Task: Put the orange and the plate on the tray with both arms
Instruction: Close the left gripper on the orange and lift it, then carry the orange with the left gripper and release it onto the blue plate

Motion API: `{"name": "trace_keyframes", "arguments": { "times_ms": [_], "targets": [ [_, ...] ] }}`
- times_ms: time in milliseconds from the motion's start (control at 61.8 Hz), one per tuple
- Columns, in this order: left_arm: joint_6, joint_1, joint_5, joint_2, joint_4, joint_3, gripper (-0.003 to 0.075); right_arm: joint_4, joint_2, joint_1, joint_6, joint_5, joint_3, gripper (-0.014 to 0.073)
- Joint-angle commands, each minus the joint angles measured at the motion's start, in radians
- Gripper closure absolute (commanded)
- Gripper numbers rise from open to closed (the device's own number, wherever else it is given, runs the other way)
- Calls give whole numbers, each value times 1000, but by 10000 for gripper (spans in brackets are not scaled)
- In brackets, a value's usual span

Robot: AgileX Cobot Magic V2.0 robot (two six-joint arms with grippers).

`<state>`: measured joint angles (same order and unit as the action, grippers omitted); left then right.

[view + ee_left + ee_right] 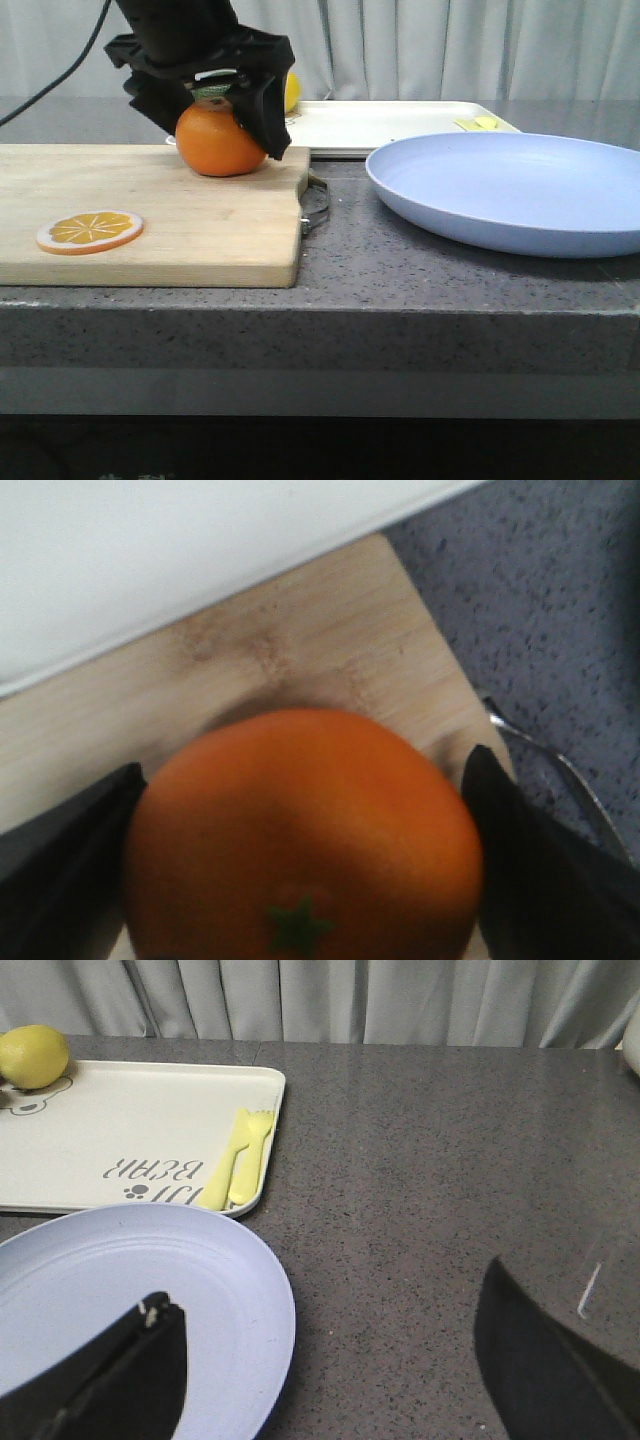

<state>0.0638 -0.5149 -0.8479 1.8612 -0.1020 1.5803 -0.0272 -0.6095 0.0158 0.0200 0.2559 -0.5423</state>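
Two tools are on record, neither engaged. The left tool (222,112) is open around the orange (217,138), a black finger (60,865) at each flank, while the fruit rests on the far right corner of the cutting board (150,215) at the left of the worktop (400,270).

The right tool (330,1365) is released, jaws wide apart, one finger above the plate's rim and the other above bare worktop, grasping nothing.

Risks, as judged:
- The orange is round and smooth-skinned; a grip seated off its widest line could let it roll out during the lift and drop back onto the board.
- The plate (520,190) is shallow with a thin low rim; a shallow pinch could slip or tip it.

Orange: whole, bright, glossy, with a green star-shaped stem mark (297,925) facing the left wrist camera.

Plate: pale lavender-blue, wide, matte, lying at the front right of the worktop, just in front of the tray.

Tray (385,125): cream-white, at the far edge of the worktop; carries a lemon (33,1055) and a yellow fork (238,1160).

Orange slice (90,231): flat on the board's front left.
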Motion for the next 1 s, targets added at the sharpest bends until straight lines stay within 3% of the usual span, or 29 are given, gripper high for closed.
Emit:
{"name": "trace_keyframes", "arguments": {
  "times_ms": [0, 243, 453, 599, 777, 987],
  "targets": [
    [0, -6, 1, -39, -18, 33, 132, 6, -5, 5, -1, -87, -36, -4],
    [0, -6, 1, -39, -16, 56, 155, 6, -5, 5, -1, -87, -36, -4],
    [0, -6, -7, -39, -18, 114, 388, 6, -5, 5, -1, -87, -36, -4],
    [0, -6, -7, -39, -29, 157, 477, 6, -5, 5, -1, -87, -36, -4],
    [2, -31, 26, -39, -181, 209, 480, 6, -5, 5, -1, -87, -36, -4],
    [4, -169, 127, -7, -190, 209, 480, 6, -5, 5, -1, -87, -36, -4]
  ]
}}
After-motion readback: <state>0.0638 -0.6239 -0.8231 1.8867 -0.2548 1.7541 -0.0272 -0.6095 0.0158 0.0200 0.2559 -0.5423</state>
